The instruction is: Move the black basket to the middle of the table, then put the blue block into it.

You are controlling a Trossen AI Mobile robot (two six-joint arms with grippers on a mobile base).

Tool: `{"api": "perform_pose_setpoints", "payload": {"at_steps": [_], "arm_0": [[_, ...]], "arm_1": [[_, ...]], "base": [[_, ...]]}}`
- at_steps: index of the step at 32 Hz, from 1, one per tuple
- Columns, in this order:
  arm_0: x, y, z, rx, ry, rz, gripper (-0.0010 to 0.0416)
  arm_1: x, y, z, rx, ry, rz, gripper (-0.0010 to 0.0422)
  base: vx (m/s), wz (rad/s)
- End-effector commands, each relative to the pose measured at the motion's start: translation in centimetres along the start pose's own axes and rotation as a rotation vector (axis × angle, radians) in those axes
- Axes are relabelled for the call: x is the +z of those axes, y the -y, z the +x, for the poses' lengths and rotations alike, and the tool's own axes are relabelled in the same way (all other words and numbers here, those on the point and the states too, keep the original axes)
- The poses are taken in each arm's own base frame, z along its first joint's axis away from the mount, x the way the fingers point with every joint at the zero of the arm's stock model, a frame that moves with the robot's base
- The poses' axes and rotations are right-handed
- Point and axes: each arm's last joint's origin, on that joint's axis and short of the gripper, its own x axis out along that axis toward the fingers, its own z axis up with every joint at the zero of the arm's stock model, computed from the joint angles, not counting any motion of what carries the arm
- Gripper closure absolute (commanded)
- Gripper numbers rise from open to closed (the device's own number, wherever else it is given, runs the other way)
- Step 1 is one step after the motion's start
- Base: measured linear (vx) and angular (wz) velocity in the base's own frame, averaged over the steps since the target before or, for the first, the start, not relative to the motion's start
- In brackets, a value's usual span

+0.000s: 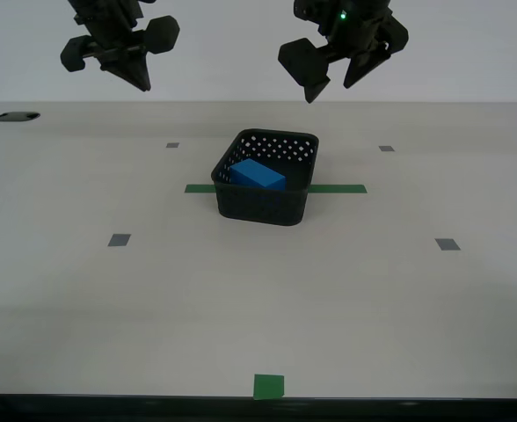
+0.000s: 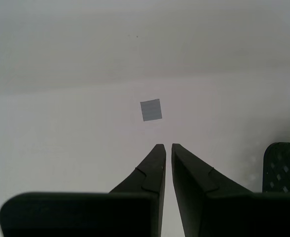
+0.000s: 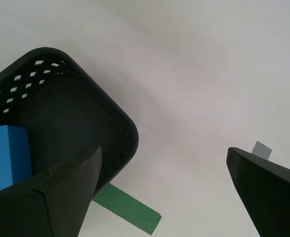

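The black basket (image 1: 263,207) stands at the middle of the table (image 1: 241,299), across the green tape strip (image 1: 339,188). The blue block (image 1: 258,174) lies inside it, tilted. My first gripper (image 1: 331,86) hangs open and empty high above the basket's far side on the exterior view's right. Its wrist view shows the basket (image 3: 113,116), the block (image 3: 7,155) and my open first gripper (image 3: 163,152). My second gripper (image 1: 144,85) hangs shut and empty high on the exterior view's left. In its wrist view my second gripper (image 2: 165,146) shows above bare table, with the basket's corner (image 2: 283,168) at the edge.
A green square (image 1: 269,386) marks the table's near edge. Small grey squares (image 1: 119,239) (image 1: 447,244) (image 1: 172,145) (image 1: 386,149) lie around the basket; one shows under my second gripper (image 2: 151,109). A dark hole (image 1: 17,116) is at the far corner on the exterior view's left.
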Motion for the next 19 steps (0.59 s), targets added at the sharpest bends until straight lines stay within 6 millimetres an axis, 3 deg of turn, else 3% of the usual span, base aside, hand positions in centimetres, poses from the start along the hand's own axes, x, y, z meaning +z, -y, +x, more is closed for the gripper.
{"api": "perform_pose_setpoints", "payload": {"at_steps": [1, 19], "arm_0": [[0.03, -0.02, -0.03, -0.004, 0.001, 0.0, 0.0054], [0.03, -0.01, -0.03, -0.004, 0.001, 0.0, 0.0053]], "arm_1": [[0.03, 0.01, -0.01, -0.002, 0.001, 0.004, 0.0399], [0.03, 0.01, -0.01, -0.002, 0.001, 0.004, 0.0399]], "base": [[0.0, 0.0], [0.0, 0.0]]}}
